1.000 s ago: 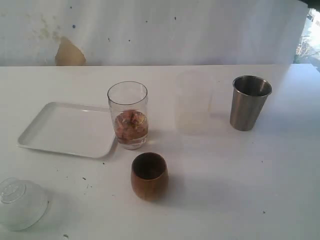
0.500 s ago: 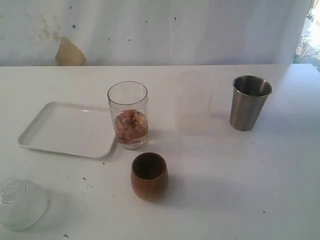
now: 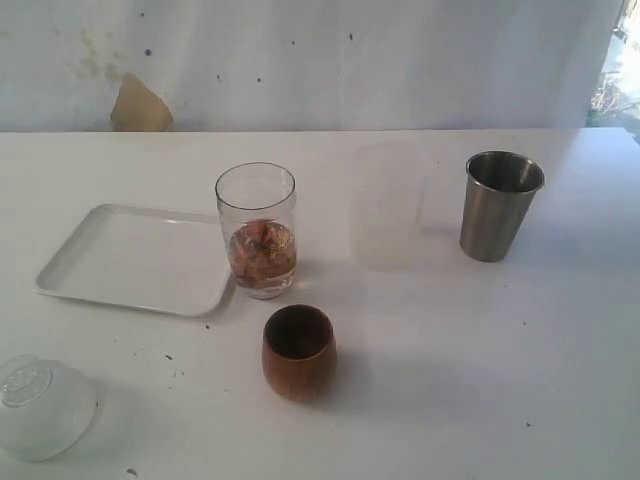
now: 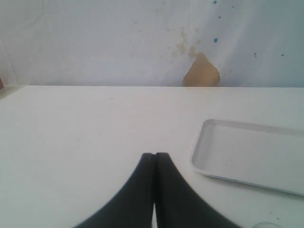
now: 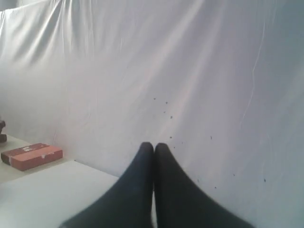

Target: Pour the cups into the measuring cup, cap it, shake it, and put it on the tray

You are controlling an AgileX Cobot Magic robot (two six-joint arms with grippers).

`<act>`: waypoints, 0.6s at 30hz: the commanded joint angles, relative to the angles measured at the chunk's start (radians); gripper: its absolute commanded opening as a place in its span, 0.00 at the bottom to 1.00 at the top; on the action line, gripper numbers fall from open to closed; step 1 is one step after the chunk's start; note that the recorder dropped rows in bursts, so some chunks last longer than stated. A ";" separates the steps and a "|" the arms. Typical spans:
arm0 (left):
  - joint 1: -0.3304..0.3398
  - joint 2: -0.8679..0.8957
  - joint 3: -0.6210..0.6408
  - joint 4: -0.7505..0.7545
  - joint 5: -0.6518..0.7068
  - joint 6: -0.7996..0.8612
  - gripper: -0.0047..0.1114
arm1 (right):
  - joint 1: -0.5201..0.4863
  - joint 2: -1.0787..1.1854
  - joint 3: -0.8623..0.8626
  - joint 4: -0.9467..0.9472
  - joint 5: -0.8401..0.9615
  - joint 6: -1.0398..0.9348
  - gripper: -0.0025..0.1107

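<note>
The measuring cup [image 3: 255,230], a tall clear glass with brownish contents in its lower half, stands uncapped beside the right end of the white tray [image 3: 130,258]. In front of it sits the small brown wooden cup [image 3: 298,351]. The steel tumbler [image 3: 499,204] stands upright at the back right. Neither gripper shows in the exterior view. My left gripper [image 4: 154,155] is shut on nothing, over bare table, with the tray [image 4: 251,156] off to one side. My right gripper [image 5: 153,144] is shut and empty, facing the white backdrop.
A frosted whitish cup [image 3: 387,205] stands between the measuring cup and the tumbler. A clear domed lid [image 3: 40,405] lies at the front left corner. A red box [image 5: 32,156] sits on a surface far off in the right wrist view.
</note>
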 commanded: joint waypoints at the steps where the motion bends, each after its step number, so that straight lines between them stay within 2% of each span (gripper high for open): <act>1: -0.005 -0.004 0.004 -0.002 -0.009 0.000 0.05 | 0.090 -0.013 0.030 0.129 0.203 -0.010 0.02; 3: -0.005 -0.004 0.004 -0.002 -0.009 0.000 0.05 | 0.113 -0.027 0.055 0.244 0.343 -0.070 0.02; 5: -0.005 -0.004 0.004 -0.002 -0.009 0.000 0.05 | 0.118 -0.043 0.089 0.480 0.468 -0.209 0.02; 8: -0.005 -0.004 0.004 -0.002 -0.009 0.000 0.05 | 0.118 -0.065 0.140 0.875 0.535 -0.650 0.02; 9: -0.005 -0.004 0.004 -0.002 -0.009 0.000 0.05 | 0.118 -0.069 0.161 0.963 0.520 -0.810 0.02; 10: -0.005 -0.004 0.004 -0.002 -0.009 0.000 0.05 | 0.121 -0.074 0.187 1.073 0.465 -1.054 0.02; 13: -0.005 -0.004 0.004 -0.002 -0.009 0.000 0.05 | 0.126 -0.077 0.289 1.264 0.223 -1.518 0.02; 15: -0.005 -0.004 0.004 -0.002 -0.009 0.000 0.05 | 0.126 -0.078 0.350 1.387 0.122 -1.638 0.02; 18: -0.005 -0.004 0.004 -0.002 -0.009 0.000 0.05 | 0.126 -0.091 0.420 1.554 0.166 -1.725 0.02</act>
